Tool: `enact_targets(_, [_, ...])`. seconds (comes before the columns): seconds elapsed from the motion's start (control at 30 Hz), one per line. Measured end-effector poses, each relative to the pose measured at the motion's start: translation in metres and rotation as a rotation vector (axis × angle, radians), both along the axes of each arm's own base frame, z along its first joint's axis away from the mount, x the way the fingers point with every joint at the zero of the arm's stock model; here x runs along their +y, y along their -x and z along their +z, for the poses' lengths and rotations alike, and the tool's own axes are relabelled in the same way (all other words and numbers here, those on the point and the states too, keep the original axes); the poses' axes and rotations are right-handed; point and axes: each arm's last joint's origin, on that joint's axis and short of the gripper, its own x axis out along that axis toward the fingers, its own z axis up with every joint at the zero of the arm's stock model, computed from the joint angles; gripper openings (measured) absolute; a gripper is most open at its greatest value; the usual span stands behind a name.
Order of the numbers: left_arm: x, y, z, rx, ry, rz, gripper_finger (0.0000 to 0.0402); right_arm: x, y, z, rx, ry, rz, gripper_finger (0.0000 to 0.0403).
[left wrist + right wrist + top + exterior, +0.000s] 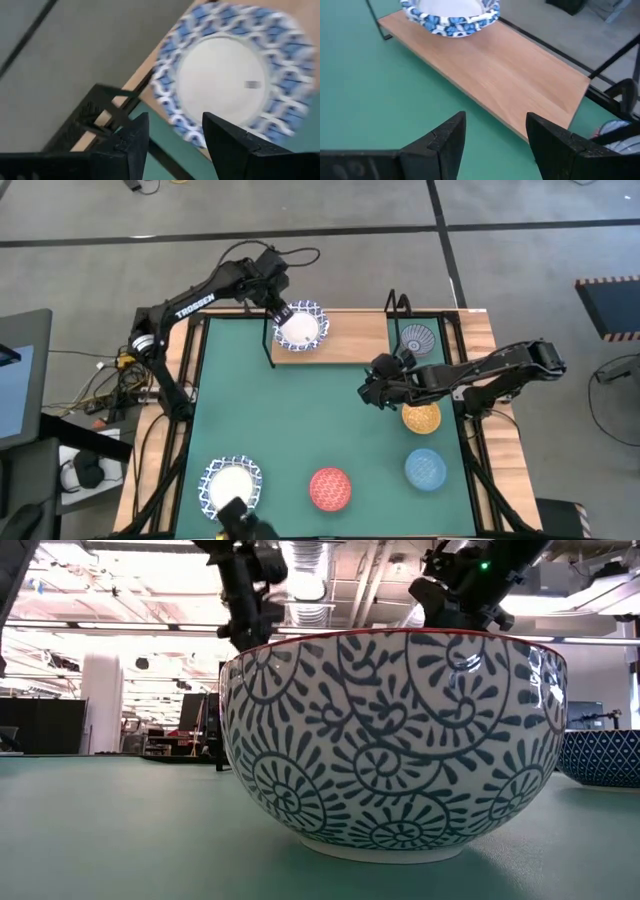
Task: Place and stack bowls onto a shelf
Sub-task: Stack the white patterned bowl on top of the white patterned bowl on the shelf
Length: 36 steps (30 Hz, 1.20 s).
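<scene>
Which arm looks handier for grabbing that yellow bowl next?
The right arm, probably: its open tool hangs just beside the yellow bowl, while the left tool is far off by the white bowl on the shelf.

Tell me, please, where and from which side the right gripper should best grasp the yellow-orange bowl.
Probably the rim. The yellow-orange bowl stands upright and open on the mat, so the right gripper could descend from above, one finger inside, one outside, on the side facing the arm.

Blue-rimmed bowl (300, 327) (upright) on shelf (350, 340)

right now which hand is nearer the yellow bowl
Right. The right hand hovers just beside the yellow bowl; the left hand is far across, over the shelf.
</scene>
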Motion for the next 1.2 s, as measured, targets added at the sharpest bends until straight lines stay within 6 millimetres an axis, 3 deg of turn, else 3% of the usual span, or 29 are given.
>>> enact_targets(0.23, [-0.069, 0.000, 0.021, -0.063, -0.131, -0.140, 0.0159, 0.001, -0.001, 0.001, -0.006, -0.006, 0.018, 0.0234])
enact_targets(0.4, [-0.129, 0.013, 0.005, -0.213, -0.148, -0.240, 0.0150, 0.010, -0.010, 0.006, -0.128, -0.059, 0.069, 0.0234])
enact_targets(0.57, [-0.189, 0.031, -0.022, -0.377, -0.129, -0.343, 0.0144, 0.030, -0.035, -0.003, -0.208, -0.114, 0.210, 0.0234])
enact_targets(0.73, [-0.235, 0.053, -0.039, -0.430, -0.079, -0.416, 0.0142, 0.041, -0.062, -0.020, -0.279, -0.222, 0.334, 0.0234])
enact_targets(0.9, [-0.276, 0.071, -0.054, -0.381, 0.012, -0.501, 0.0142, 0.051, -0.095, -0.029, -0.316, -0.311, 0.428, 0.0234])
enact_targets(1.2, [-0.340, 0.103, -0.076, -0.145, 0.300, -0.756, 0.0142, 0.071, -0.159, -0.043, -0.270, -0.412, 0.623, 0.0234])
